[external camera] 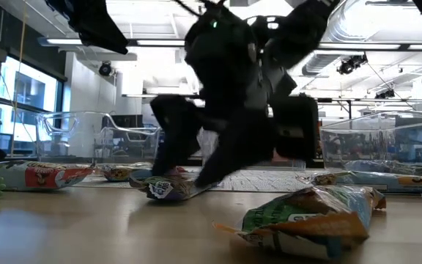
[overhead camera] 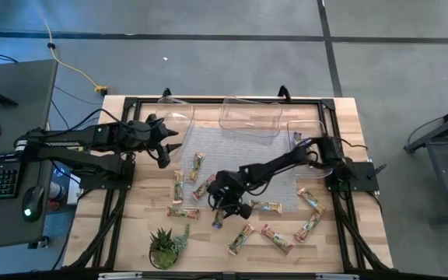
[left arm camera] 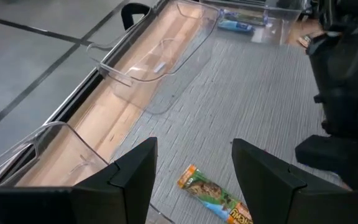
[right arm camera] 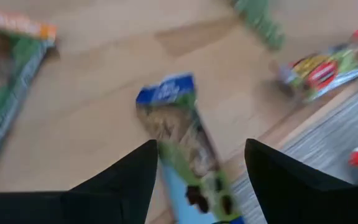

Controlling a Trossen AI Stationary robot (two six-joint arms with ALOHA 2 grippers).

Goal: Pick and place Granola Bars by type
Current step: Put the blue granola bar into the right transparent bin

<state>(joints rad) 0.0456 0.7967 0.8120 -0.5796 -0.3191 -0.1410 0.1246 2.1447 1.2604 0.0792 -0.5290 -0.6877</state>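
Several granola bars lie flat and scattered on the wooden table and the grey mat [overhead camera: 239, 152]. My right gripper [overhead camera: 222, 216] reaches to the table's middle and slants down, open. A blue-topped bar [right arm camera: 179, 134] lies on the wood, seen between its fingers and running on below them; the low view shows it [external camera: 163, 189] under the fingertips. Whether they touch it, I cannot tell. My left gripper [overhead camera: 168, 148] hovers open over the mat's left part, above a green-orange bar [left arm camera: 216, 196].
Three clear tubs [overhead camera: 250, 117] stand along the far edge. A small potted plant [overhead camera: 166, 247] stands at the near left. More bars lie near the right edge [overhead camera: 309, 214] and near the front [overhead camera: 277, 239]. A green-orange bar [external camera: 306, 220] lies close to the low camera.
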